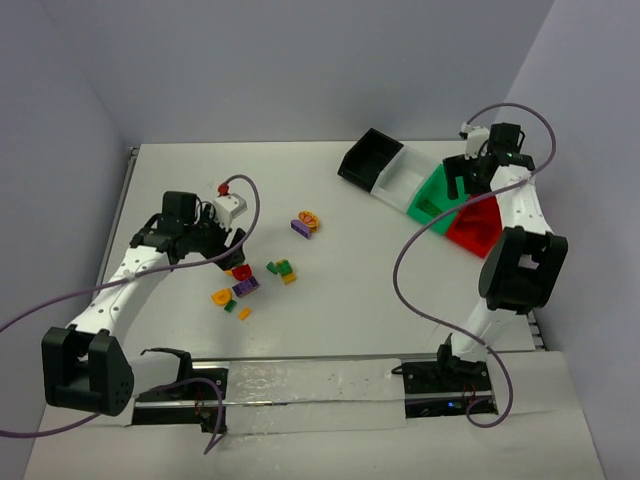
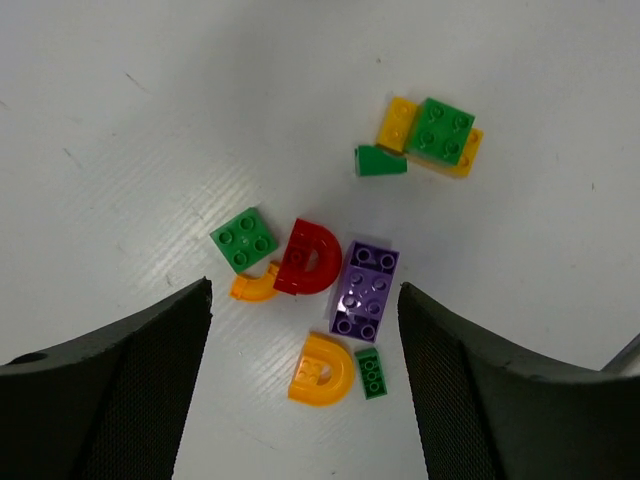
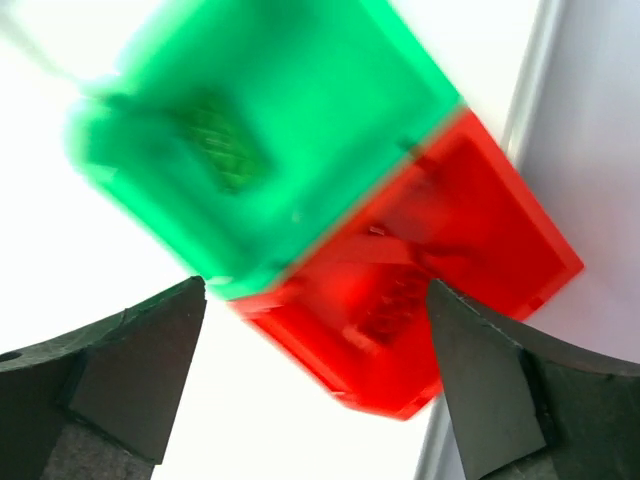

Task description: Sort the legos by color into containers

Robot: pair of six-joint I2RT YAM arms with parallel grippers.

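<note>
Several legos lie loose on the white table. In the left wrist view I see an orange arch [image 2: 322, 368], a small green piece [image 2: 371, 373], a purple brick [image 2: 365, 290], a red arch [image 2: 308, 258], a green square [image 2: 244, 239] and a yellow-and-green stack [image 2: 432, 135]. My left gripper [image 2: 305, 290] hangs open and empty above this cluster [image 1: 240, 285]. The containers stand in a row at the back right: black [image 1: 368, 158], white [image 1: 400, 175], green [image 1: 432, 197], red [image 1: 475, 228]. My right gripper [image 3: 315, 290] is open and empty above the green bin [image 3: 260, 130] and red bin [image 3: 430, 290].
A purple and orange pair [image 1: 305, 223] lies apart mid-table. A green piece [image 3: 225, 140] lies in the green bin and a red one [image 3: 390, 305] in the red bin. The table's right edge runs close beside the red bin. Purple cables loop over both arms.
</note>
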